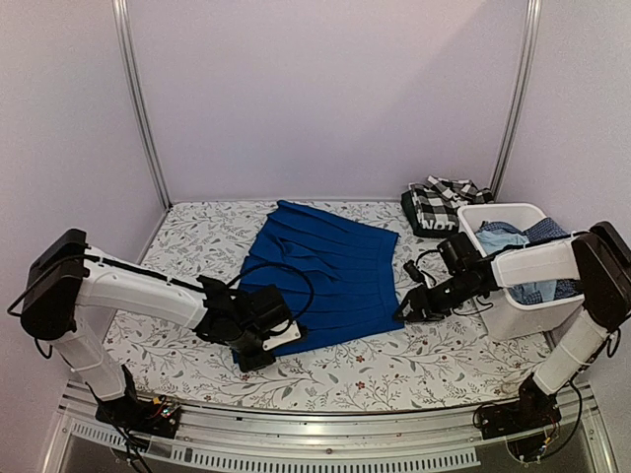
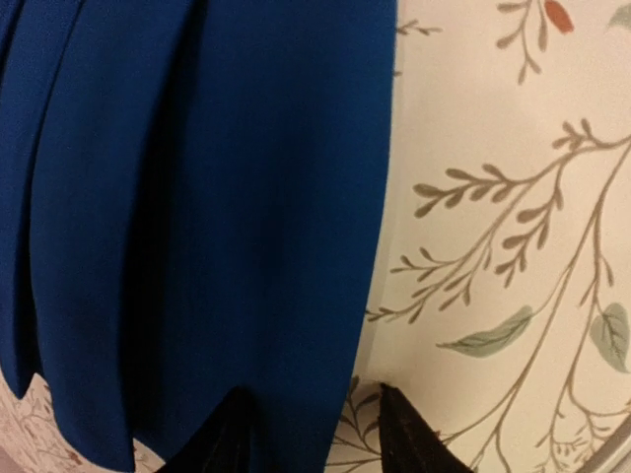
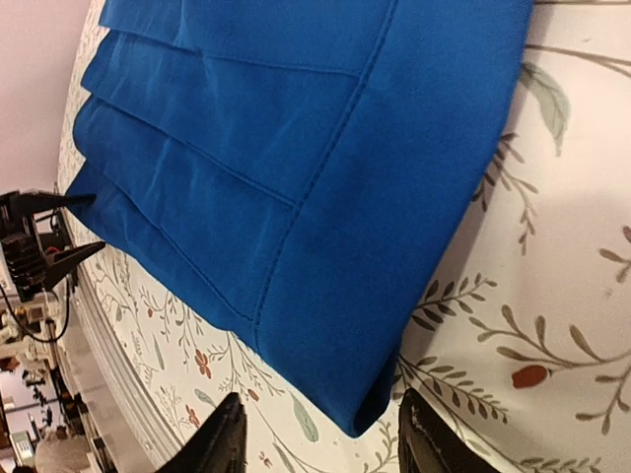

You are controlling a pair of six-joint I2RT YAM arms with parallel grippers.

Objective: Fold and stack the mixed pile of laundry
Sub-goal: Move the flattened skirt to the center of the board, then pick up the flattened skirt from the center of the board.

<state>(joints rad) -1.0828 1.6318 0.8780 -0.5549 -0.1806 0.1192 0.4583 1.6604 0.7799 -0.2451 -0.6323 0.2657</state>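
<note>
The royal blue garment [image 1: 320,271], pleated, lies spread flat on the middle of the table cover. My left gripper [image 1: 270,331] is at its near left corner. In the left wrist view it [image 2: 311,439] is open, straddling the garment's side edge [image 2: 197,217]. My right gripper [image 1: 405,310] is at the near right corner. In the right wrist view it [image 3: 325,441] is open, with the folded corner [image 3: 375,296] between the fingertips, not pinched. The black-and-white plaid garment [image 1: 439,202] lies at the back right. The pale blue one [image 1: 498,236] and the dark blue check one [image 1: 545,232] sit in the tub.
The white plastic tub [image 1: 513,313] stands at the right, just behind my right forearm. The leaf-and-flower table cover [image 1: 394,370] spans the table. A metal rail [image 1: 325,434] runs along the near edge, and frame posts stand at the back corners.
</note>
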